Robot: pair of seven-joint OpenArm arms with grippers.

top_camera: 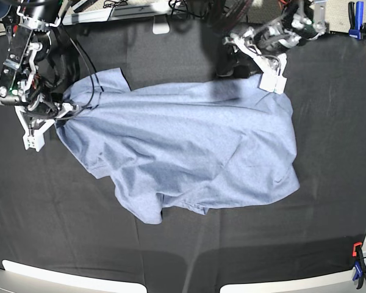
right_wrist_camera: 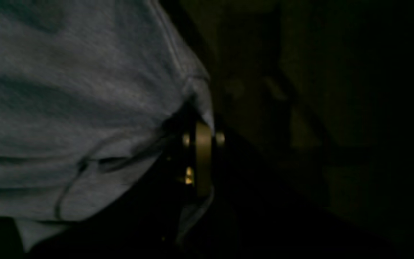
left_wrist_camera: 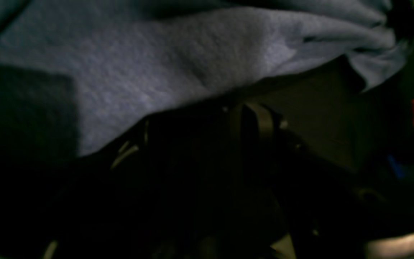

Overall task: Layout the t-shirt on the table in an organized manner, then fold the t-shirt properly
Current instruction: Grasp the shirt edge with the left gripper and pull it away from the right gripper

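The light blue-grey t-shirt (top_camera: 189,146) lies rumpled and spread across the middle of the black table (top_camera: 171,256), with no lettering showing. At the shirt's left edge my right gripper (top_camera: 62,111) is shut on the t-shirt; in the right wrist view the fabric (right_wrist_camera: 67,90) is pinched by the gripper (right_wrist_camera: 201,144). My left gripper (top_camera: 232,64) hovers open by the shirt's far right edge. In the dark left wrist view the cloth (left_wrist_camera: 156,64) runs just ahead of the gripper (left_wrist_camera: 199,133), and nothing sits between its fingers.
Blue and orange clamps (top_camera: 358,12) sit at the back right corner and another clamp (top_camera: 358,268) at the front right. Cables and a white bar (top_camera: 116,12) line the back edge. Pale curved parts (top_camera: 73,281) border the front edge.
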